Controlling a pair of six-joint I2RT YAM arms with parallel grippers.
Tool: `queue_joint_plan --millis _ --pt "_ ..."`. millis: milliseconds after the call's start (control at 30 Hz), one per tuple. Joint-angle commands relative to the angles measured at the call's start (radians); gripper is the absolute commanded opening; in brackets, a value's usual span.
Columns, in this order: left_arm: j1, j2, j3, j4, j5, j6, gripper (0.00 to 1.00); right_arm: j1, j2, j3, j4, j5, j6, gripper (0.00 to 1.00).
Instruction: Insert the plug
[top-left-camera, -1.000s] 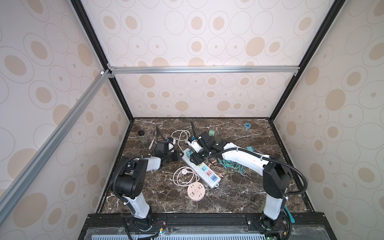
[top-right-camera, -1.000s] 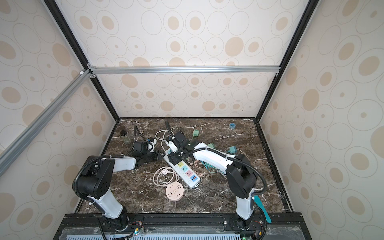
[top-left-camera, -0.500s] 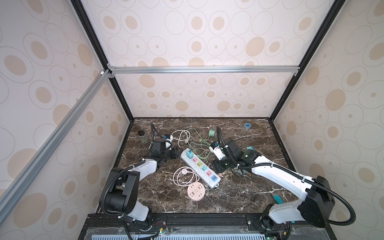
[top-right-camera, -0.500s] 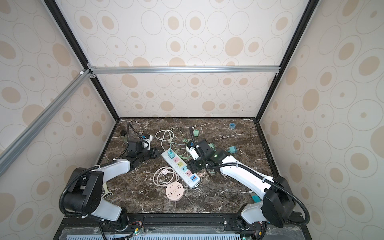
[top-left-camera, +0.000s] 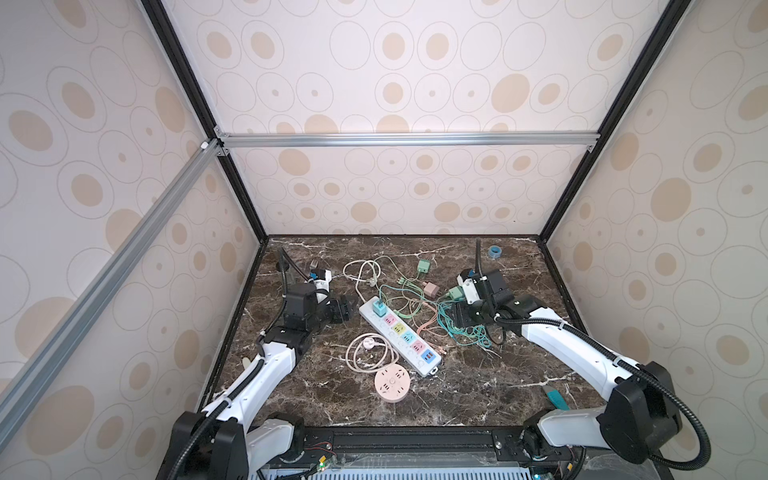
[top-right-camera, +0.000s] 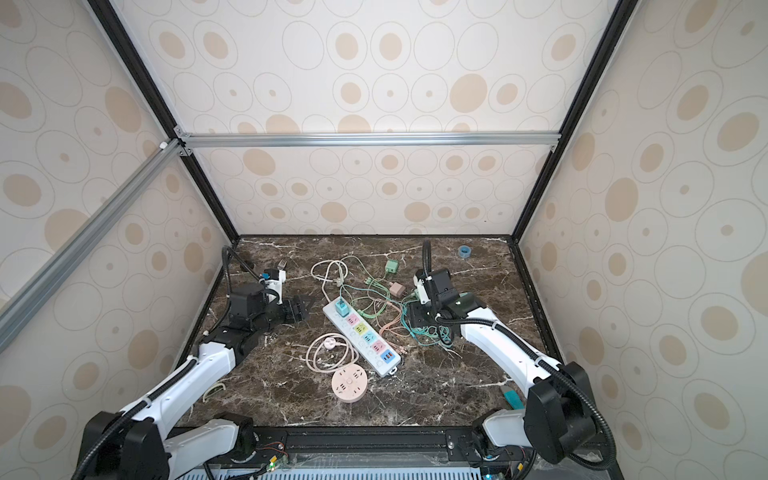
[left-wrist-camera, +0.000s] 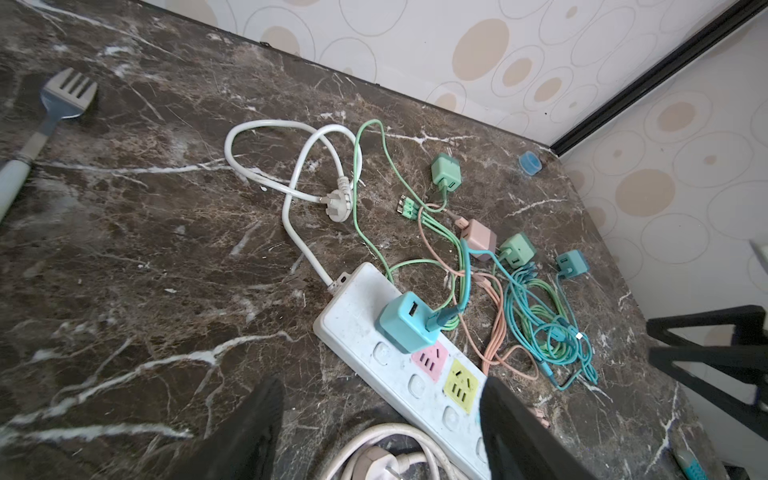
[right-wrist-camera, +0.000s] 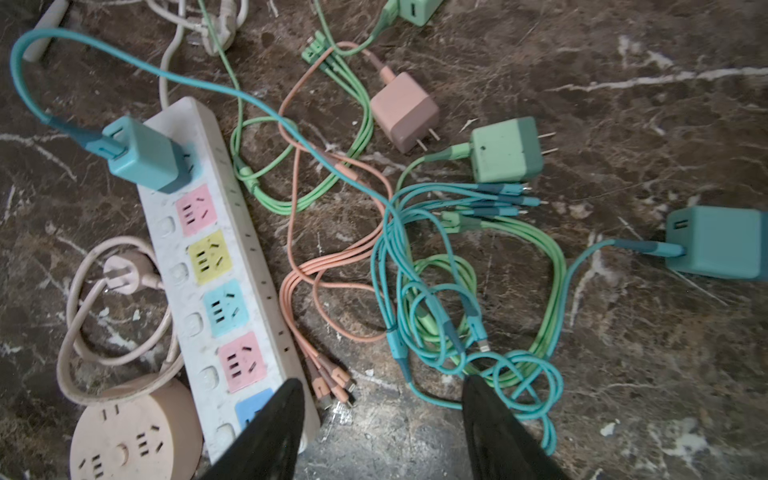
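a: where's the plug?
b: the teal plug (left-wrist-camera: 409, 322) stands seated in the end socket of the white power strip (left-wrist-camera: 353, 332), at the end where the strip's cord comes out.
a: and the claws?
b: the left gripper (left-wrist-camera: 382, 386) is just beside the strip, jaws spread, empty. the right gripper (right-wrist-camera: 382, 384) is parted too, over the tangled cables (right-wrist-camera: 478, 291), holding nothing. a pink charger (right-wrist-camera: 405, 112) lies loose nearby.

Open tabletop (top-left-camera: 478, 395) along the front; cable tangle (top-left-camera: 465, 332) right of the power strip (top-left-camera: 401, 336), pink cord coil (top-left-camera: 368, 343) left.
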Motion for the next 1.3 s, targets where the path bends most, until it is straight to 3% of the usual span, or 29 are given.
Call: queue_joint_plan --millis 0,300,600,767,833,1267 --pt "0.008 -0.037 0.027 -0.121 -0.030 0.031 0.76 -0.041 0.012 -0.020 0.031 0.043 0.035 0.64" --pt "0.007 -0.137 -0.031 -0.128 -0.001 0.034 0.77 -0.241 0.045 -0.055 0.047 0.062 0.110 0.63" --pt "0.007 -0.218 -0.056 -0.162 -0.001 0.034 0.79 -0.344 0.184 0.006 0.082 0.099 0.207 0.66" --pt "0.007 -0.273 -0.069 -0.166 -0.014 0.032 0.83 -0.383 0.281 0.064 0.077 0.114 0.266 0.67" --pt "0.007 -0.285 -0.070 -0.168 -0.015 0.032 0.84 -0.388 0.308 0.070 0.095 0.115 0.294 0.73" --pt "0.007 -0.328 -0.085 -0.150 0.036 0.020 0.84 -0.390 0.436 0.151 0.123 0.142 0.415 0.73"
